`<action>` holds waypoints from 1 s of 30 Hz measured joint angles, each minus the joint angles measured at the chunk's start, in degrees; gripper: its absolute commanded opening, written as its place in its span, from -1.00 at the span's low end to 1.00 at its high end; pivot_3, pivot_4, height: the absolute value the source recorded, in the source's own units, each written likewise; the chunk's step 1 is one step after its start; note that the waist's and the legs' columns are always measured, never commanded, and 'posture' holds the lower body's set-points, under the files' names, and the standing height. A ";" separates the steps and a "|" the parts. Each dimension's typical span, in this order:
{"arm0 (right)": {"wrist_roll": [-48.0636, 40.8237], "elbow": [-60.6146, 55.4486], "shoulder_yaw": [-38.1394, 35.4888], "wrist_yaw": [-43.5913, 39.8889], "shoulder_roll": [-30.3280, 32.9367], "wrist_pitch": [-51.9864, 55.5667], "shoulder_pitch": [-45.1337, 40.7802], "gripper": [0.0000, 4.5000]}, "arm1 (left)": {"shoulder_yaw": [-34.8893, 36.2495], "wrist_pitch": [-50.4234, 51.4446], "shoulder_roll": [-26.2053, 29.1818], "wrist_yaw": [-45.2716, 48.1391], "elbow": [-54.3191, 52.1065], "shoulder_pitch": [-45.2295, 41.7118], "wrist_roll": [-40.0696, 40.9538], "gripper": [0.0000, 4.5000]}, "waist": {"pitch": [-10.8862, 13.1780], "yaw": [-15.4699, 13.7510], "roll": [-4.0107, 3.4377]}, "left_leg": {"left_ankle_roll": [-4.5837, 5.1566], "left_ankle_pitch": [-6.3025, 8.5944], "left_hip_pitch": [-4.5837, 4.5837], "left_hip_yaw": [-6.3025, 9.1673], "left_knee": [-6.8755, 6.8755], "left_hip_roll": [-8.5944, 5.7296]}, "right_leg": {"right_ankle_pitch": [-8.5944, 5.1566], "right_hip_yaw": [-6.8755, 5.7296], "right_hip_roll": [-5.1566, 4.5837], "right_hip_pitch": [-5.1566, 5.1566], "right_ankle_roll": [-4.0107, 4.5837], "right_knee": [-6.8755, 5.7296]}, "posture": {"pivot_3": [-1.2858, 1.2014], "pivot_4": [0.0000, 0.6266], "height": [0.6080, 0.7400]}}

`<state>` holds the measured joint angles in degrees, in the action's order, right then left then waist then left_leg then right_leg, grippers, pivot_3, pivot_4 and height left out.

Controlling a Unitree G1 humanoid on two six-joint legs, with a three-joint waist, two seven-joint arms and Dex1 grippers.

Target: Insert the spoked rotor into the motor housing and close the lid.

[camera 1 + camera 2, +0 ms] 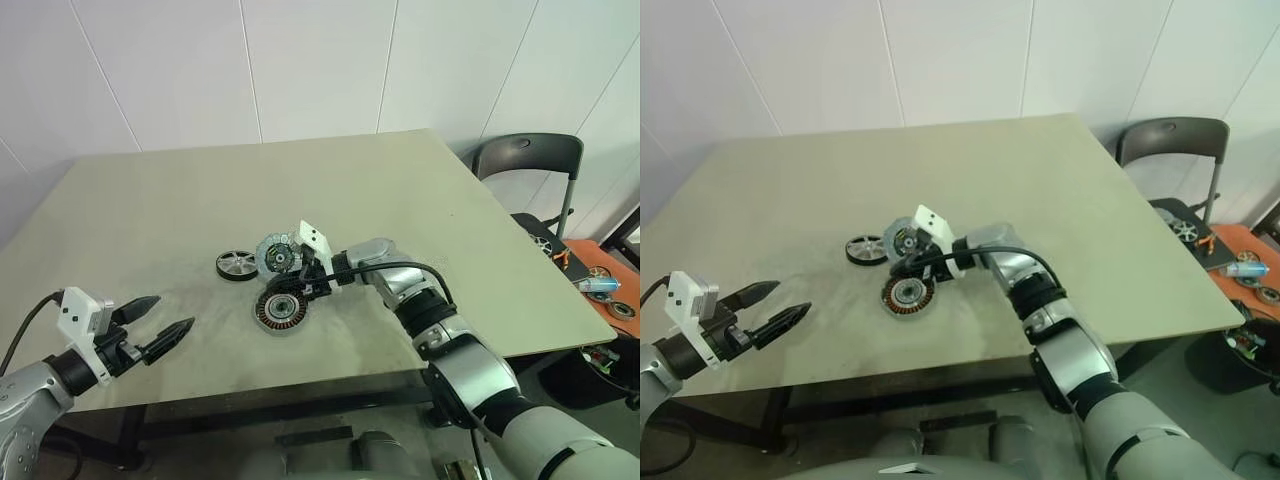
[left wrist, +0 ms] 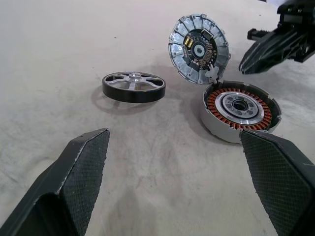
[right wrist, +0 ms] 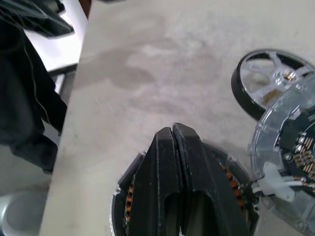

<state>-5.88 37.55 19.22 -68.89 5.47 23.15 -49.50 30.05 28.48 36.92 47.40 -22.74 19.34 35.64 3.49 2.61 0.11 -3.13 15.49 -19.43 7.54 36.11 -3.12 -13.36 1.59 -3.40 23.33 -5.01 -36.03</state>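
Closest to the robot, the left gripper (image 1: 160, 330) hangs over the near left edge of the table (image 1: 150, 210), its two black fingers (image 2: 81, 167) spread wide with nothing between them. It points toward the parts at mid-table and stands well apart from them.

Further in, the motor housing (image 2: 240, 109) lies flat on the tabletop, its ring of copper windings and silver hub facing up. The right gripper (image 3: 173, 135) hovers just above it, reaching in from the right with its fingers pressed together and gripping nothing. From here I cannot tell whether the tips touch the housing.

Just behind the housing the lid (image 2: 199, 48) stands tilted up, joined at the housing's far rim, its patterned inner face toward the robot.

To the left of the lid, the spoked rotor (image 1: 236, 264) lies flat on the table, near the housing but apart from it
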 measured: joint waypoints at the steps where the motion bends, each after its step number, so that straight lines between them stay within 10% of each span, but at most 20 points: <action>1: 0.58 0.33 0.56 0.12 0.01 -0.22 0.28 -0.98 | -0.02 -0.03 -0.03 -0.11 0.00 0.10 0.00 1.00 | 0.00 0.00 0.00 | 0.00 0.00 0.00 0.00 0.00 0.00 | 0.00 0.00 0.00 0.00 0.00 0.00 | 0.03 -1.00 1.00; 30: -1.86 0.07 -4.24 -3.58 3.05 1.27 -1.46 -0.98 | -0.14 -1.75 -1.76 -3.76 -0.43 -1.08 -0.18 1.00 | 0.00 0.00 -0.02 | 0.00 0.00 -0.01 0.00 -0.06 0.00 | -0.04 -0.01 -0.01 0.02 0.04 0.02 | 0.03 -1.00 1.00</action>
<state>-7.74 37.62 14.98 -72.47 8.52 24.42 -50.96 29.91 26.74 35.16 43.64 -23.16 18.26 35.46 3.49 2.61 0.09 -3.14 15.49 -19.44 7.54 36.05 -3.12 -13.40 1.59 -3.41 23.35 -4.97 -36.01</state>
